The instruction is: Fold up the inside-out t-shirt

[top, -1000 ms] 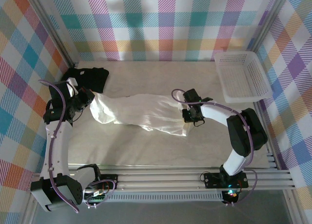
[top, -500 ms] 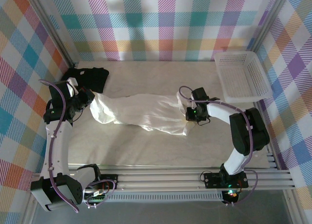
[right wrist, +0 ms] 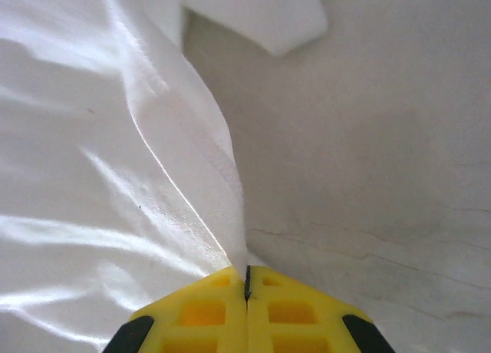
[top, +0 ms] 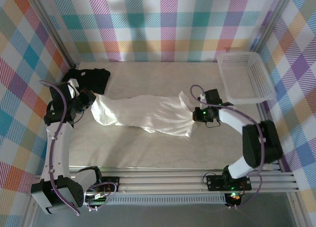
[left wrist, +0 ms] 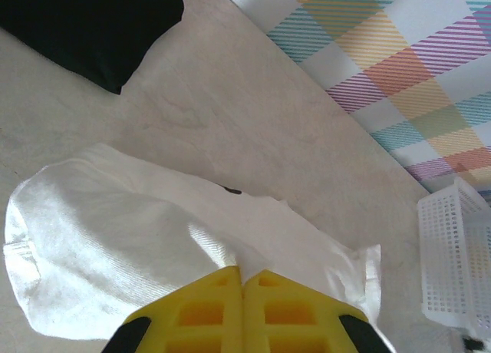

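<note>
The shirt is lying stretched across the middle of the table, running as a long, rumpled band from left to right. It is looking plain and cream-white, with no print, and it is bunching and creasing along its length instead of spreading flat. Its left end is forming a wider, rounded lobe. Its right end is narrowing and rising into a small peak, with a loose flap trailing toward the near edge. In the left wrist view the cloth is showing a fine ribbed weave and a seam at its left edge. In the right wrist view it is catching bright light, with one sharp raised crease running straight down into the fingers.

The left gripper is sitting at the shirt's left end, its yellow jaws pressing together and pinching a fold of the cloth. The right gripper is sitting at the opposite, right end, its jaws likewise clamping on the tip of the raised crease. The shirt is spanning the gap between the two grippers, with both ends being held.

A black shirt is lying at the far left corner, near the shirt's left end. A basket is standing at the far right edge, apart from the shirt.
</note>
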Tool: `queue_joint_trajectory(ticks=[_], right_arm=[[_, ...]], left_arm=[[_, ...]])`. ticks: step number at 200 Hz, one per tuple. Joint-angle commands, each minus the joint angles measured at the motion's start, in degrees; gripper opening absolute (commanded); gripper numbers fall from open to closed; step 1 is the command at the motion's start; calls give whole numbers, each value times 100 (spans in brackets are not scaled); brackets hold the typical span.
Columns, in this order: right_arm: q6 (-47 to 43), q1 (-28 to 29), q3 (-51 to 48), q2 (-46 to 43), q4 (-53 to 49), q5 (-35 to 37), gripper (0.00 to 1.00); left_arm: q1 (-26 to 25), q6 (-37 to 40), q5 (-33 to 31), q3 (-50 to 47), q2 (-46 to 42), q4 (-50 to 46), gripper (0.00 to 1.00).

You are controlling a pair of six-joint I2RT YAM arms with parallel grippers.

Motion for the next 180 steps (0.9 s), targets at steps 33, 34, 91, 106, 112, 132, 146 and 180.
queue_joint_trajectory(ticks=[33, 34, 91, 106, 112, 132, 146, 180], right_arm=[[55, -718, -832, -1033, 1755, -2468, 0], [67, -734, -835, -1037, 1773, -2514, 0], [307, -798, -938, -723, 2217, -3390, 0], [397, -793, -946, -568, 1950, -3108, 0], [405, -793, -943, -481, 1799, -3018, 0], [453, -793, -1089, -338, 1619, -2934, 0], [415, -793, -1207, -362, 1589, -2836, 0], [565, -794, -1030, -539, 1723, -2887, 0]], left_arm=[[71, 84, 33, -37, -66, 103, 0], [72, 85, 34, -37, -67, 103, 0], [72, 71, 76, -51, -100, 142, 0], [72, 69, 78, -47, -109, 147, 0], [73, 70, 80, -55, -110, 145, 0], [70, 63, 79, -55, -109, 156, 0], [74, 49, 102, -55, -97, 168, 0], [74, -125, 233, -20, -89, 243, 0]])
